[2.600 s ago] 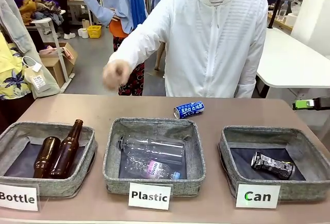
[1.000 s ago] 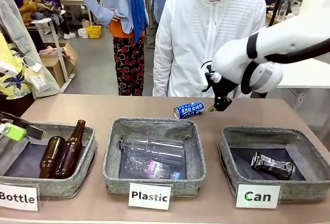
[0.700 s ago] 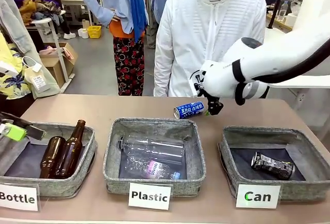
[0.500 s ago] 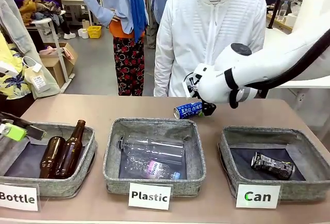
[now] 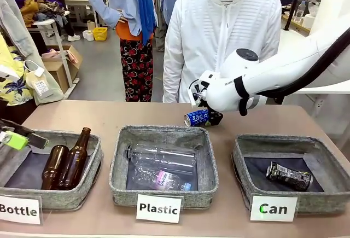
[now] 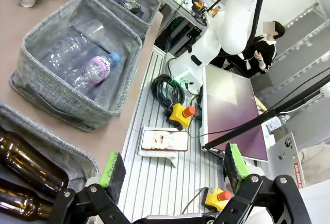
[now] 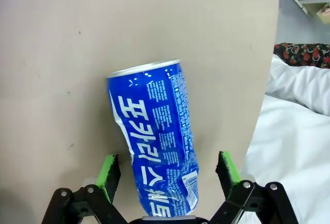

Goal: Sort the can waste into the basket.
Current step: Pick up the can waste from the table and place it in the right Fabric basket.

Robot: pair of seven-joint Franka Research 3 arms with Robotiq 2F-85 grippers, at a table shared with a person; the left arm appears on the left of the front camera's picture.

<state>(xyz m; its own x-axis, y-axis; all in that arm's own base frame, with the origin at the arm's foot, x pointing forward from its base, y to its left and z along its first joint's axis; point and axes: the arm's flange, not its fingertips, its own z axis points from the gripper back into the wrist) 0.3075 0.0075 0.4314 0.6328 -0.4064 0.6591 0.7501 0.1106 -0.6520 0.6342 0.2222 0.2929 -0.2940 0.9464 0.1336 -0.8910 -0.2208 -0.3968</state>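
Can basket (image 5: 331,161): I see the black can (image 5: 288,175) lying inside.
Blue can (image 7: 157,136): on its side on the table (image 5: 262,119), behind the middle basket (image 5: 117,156) of plastic bottles (image 5: 164,167).
Right claw (image 7: 167,170): spread wide, straddling the blue can, pads not touching.
Left claw (image 6: 172,165): wide open, holding nothing, above the bottle basket (image 5: 95,164) with brown bottles (image 5: 65,161).

White signs read "Bottle" (image 5: 19,209), "Plastic" (image 5: 158,208), "Can" (image 5: 273,208).

Bare table (image 7: 62,44) flanks the blue can (image 7: 157,136) between the spread fingers (image 7: 109,170)
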